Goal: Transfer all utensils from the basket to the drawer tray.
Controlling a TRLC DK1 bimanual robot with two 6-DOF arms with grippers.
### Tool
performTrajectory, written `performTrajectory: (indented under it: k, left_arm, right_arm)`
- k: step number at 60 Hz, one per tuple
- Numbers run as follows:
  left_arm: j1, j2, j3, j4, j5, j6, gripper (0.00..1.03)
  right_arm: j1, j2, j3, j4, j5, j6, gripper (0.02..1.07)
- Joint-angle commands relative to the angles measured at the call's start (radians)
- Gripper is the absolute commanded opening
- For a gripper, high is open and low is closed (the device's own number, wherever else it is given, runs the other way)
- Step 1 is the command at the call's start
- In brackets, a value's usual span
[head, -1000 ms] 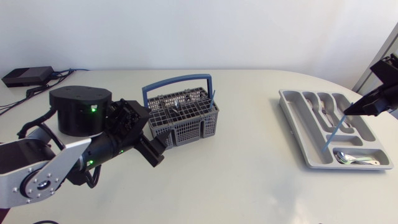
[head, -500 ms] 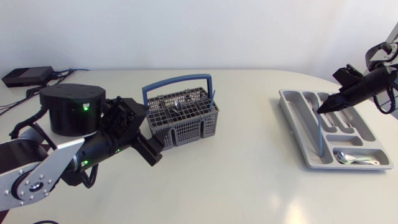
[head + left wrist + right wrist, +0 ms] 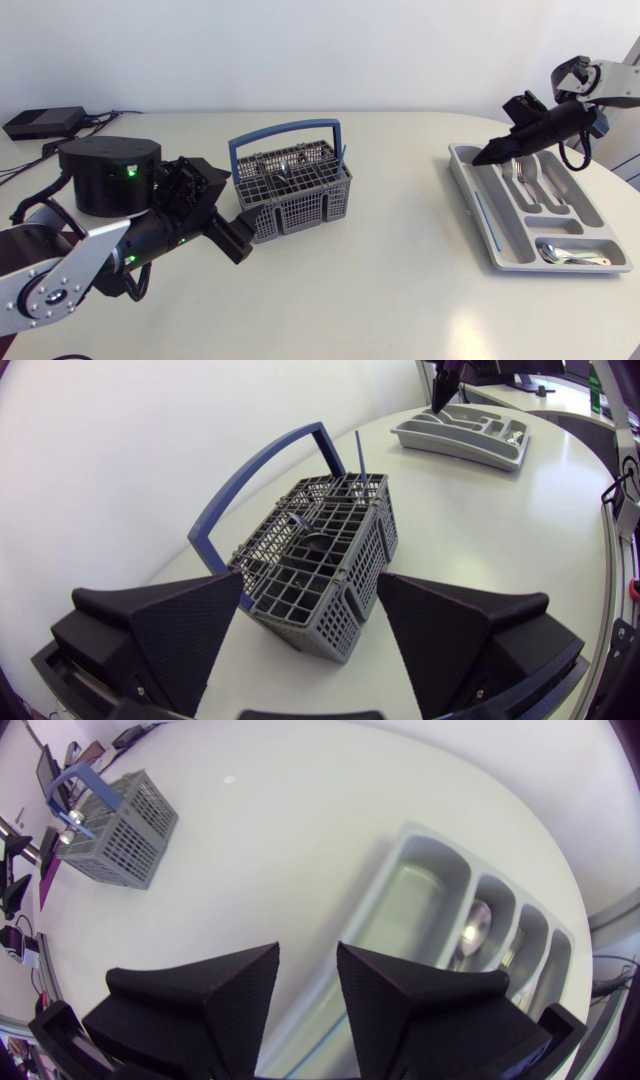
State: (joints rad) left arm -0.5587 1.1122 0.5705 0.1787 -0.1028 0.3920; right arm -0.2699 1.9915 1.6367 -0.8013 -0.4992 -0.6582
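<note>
The left arm (image 3: 85,262) comes in from the lower left of the head view and lies low across the table, bent at its large black joint. The left gripper (image 3: 238,238) points at the near corner of the grey wire-mesh basket with a blue hoop handle (image 3: 300,200). In the left wrist view its two fingers stand wide apart with nothing between them, and the basket sits just ahead of the gap, not touched. A thin blue-handled utensil (image 3: 343,157) stands upright in the basket's far corner. Something silver shows among the compartments, too small to name.

The right arm (image 3: 592,82) enters at the upper right of the head view and slopes down toward the middle. The right gripper (image 3: 487,157) hangs over the upper left corner of the grey plastic drawer tray (image 3: 500,257). In the right wrist view its fingers are parted by a narrow gap and hold nothing, with the tray's long compartments below and ahead of them.

In the tray, a slim blue stick-like utensil (image 3: 484,218) lies along the leftmost long compartment. Silver forks (image 3: 522,176) lie in the middle compartments, and silver spoons (image 3: 568,257) rest in the cross compartment at the lower right end. The basket and tray are well apart, with bare white tabletop between them. A flat black box with cables (image 3: 42,122) sits at the upper left.
</note>
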Motion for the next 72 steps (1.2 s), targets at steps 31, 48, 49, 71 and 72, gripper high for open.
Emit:
performTrajectory:
  k: [31,48,49,71,72]
  left_arm:
    - [0.026,-0.017,-0.049,0.01,0.025,-0.018,0.94]
    - [0.051,-0.022,-0.058,0.016,0.054,-0.018,0.94]
    - [0.051,-0.022,-0.06,0.018,0.057,-0.018,0.94]
    - [0.065,-0.017,-0.061,0.038,0.069,-0.018,0.94]
    - [0.066,-0.017,-0.06,0.038,0.072,-0.018,0.94]
  right_arm:
    - [0.498,-0.24,-0.442,0.502,-0.041,0.146,0.6]
    - [0.587,-0.224,-0.425,0.58,-0.027,0.155,0.6]
    - [0.59,-0.221,-0.42,0.58,-0.024,0.155,0.6]
    - [0.618,-0.177,-0.364,0.642,0.011,0.195,0.6]
    - [0.62,-0.175,-0.36,0.642,0.013,0.197,0.6]
